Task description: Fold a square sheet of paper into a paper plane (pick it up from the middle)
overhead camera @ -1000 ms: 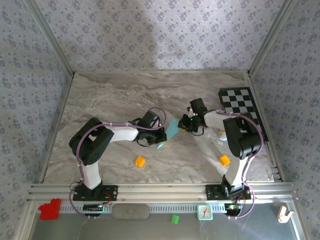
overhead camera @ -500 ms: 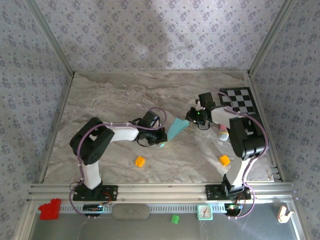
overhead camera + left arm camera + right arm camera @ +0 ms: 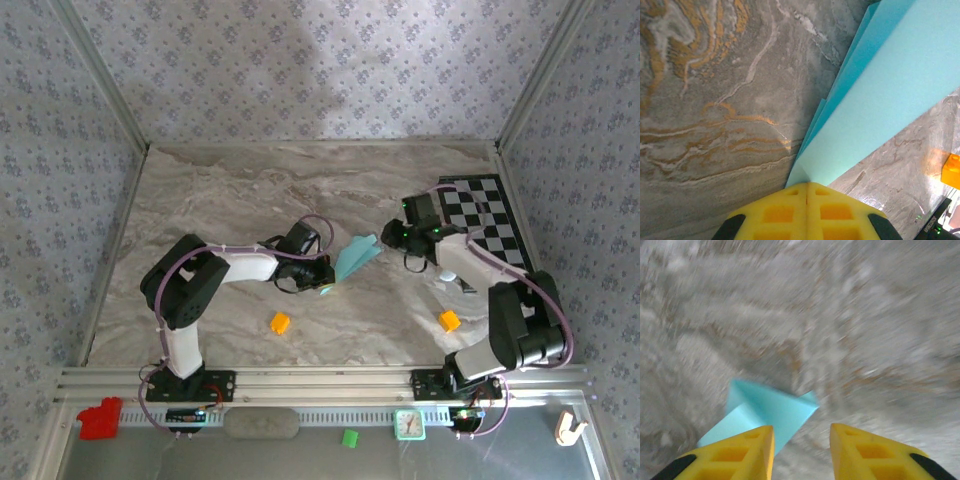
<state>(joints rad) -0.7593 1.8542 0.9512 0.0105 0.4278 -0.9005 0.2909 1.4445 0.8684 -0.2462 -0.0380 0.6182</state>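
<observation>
Paper (image 3: 355, 258) pinched in L fingers (image 3: 785, 215); R fingers (image 3: 740, 452) apart, empty; orange cubes (image 3: 279, 322) nearby.

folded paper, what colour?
The paper is plain teal-blue, clearest in the left wrist view.

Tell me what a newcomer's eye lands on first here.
The folded teal paper at the centre stands out, its near corner pinched in the shut left gripper. The right gripper hovers open just right of it, and a checkered board lies at the far right.
</observation>
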